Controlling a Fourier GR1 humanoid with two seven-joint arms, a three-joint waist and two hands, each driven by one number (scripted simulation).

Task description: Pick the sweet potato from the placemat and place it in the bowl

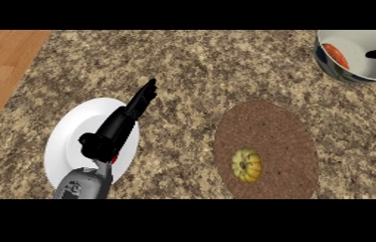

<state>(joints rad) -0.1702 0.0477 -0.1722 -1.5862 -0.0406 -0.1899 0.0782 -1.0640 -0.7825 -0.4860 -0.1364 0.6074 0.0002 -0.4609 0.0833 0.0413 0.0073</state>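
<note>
A brown round placemat (266,149) lies at the lower right. A small yellow ribbed vegetable (246,165) sits on its lower left part. At the top right corner stands a grey bowl (328,66) with a white inside, and an orange oblong vegetable (335,55) lies in it. A small dark tip (371,54) shows at the right edge over the bowl; it may belong to my right hand. My left hand (117,126) is open over a white plate, fingers straight and pointing up and to the right, holding nothing.
The white plate (70,136) lies at the lower left under my left forearm. The counter is speckled brown stone, and a wooden strip (18,57) runs along its upper left edge.
</note>
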